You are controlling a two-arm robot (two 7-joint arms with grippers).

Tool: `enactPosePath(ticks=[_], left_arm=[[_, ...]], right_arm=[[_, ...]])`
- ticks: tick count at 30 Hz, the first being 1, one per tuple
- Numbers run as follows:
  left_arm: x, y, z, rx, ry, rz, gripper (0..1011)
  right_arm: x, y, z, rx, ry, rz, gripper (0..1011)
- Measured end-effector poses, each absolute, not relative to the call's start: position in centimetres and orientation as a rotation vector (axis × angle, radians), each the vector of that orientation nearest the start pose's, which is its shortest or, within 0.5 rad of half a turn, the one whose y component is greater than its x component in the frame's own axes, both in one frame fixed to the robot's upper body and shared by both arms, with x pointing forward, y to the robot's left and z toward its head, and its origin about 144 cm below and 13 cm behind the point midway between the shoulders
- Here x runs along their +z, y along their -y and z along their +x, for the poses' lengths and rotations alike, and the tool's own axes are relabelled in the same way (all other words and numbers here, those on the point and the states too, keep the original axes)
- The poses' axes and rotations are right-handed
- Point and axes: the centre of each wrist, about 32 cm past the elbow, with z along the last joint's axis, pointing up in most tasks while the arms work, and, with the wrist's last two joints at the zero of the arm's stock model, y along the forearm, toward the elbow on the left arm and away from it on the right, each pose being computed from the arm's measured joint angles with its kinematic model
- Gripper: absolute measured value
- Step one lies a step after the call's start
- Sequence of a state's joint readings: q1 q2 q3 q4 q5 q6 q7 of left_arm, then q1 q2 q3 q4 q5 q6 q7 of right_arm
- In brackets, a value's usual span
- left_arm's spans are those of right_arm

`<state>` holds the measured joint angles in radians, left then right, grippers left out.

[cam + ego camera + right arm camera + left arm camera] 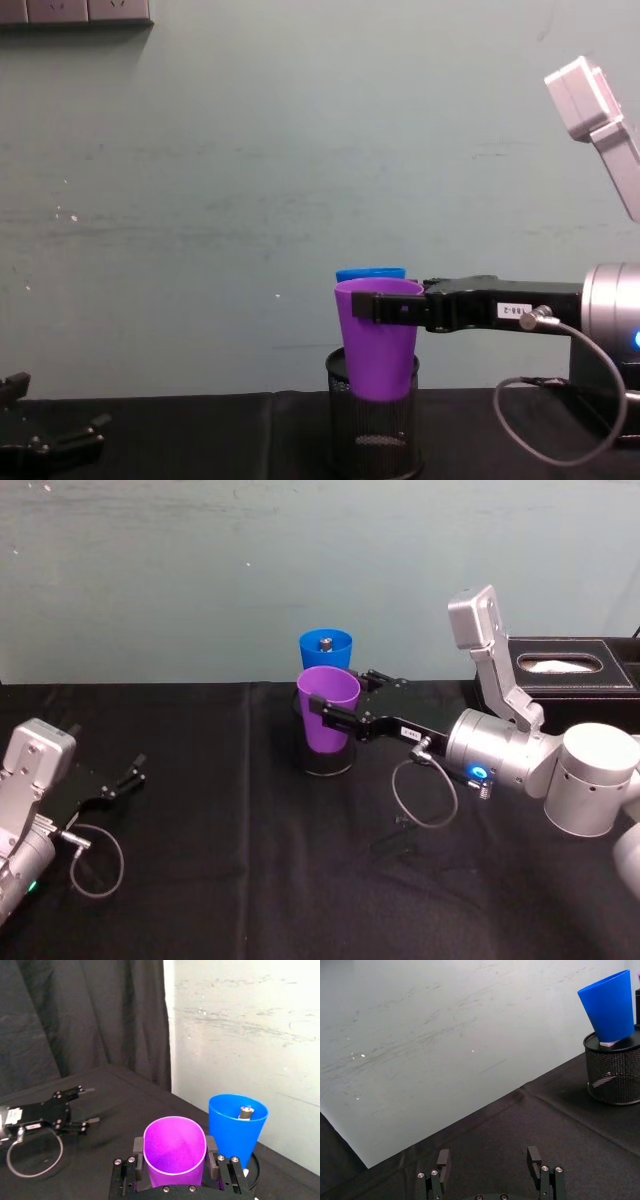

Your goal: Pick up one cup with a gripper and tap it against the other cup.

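The right gripper [335,695], a long slim black two-finger tool carrying a small white number label [510,313] on a silver arm with a blue ring light [480,774], reaches in from the right and is clamped on the plain purple plastic tumbler [328,708] just below its rim. In the right wrist view, one finger [138,1145] presses each side of the cup. The tumbler is upright and held clear of the black tablecloth [230,860]. From the chest view its lower half hangs in front of the black mesh cylinder holder [372,430]. Just behind it stands the plain bright blue plastic tumbler [326,648], which sits on top of that holder, leaning a little in the left wrist view, with a small grey metal piece [245,1111] inside. The two rims are very close; whether they touch cannot be told. The left gripper [135,770], black and also labelled, lies on the cloth at the table's left, well apart from the cups, its fingers [443,1160] spread wide with nothing between them. A black tissue box [565,675] sits at the far right against the pale green wall.
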<state>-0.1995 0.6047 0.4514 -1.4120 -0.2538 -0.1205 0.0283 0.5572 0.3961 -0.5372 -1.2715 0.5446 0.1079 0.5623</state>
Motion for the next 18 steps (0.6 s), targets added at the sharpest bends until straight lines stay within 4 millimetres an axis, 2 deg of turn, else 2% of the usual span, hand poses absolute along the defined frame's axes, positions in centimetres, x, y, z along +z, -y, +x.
enactPosePath(ticks=[18], left_arm=[[114.0,-31.0,48.9,1.248,0.285,0.304,1000]], right_arm=[[122.5,22.7,60.5,-0.704,-0.031,-0.07,726]])
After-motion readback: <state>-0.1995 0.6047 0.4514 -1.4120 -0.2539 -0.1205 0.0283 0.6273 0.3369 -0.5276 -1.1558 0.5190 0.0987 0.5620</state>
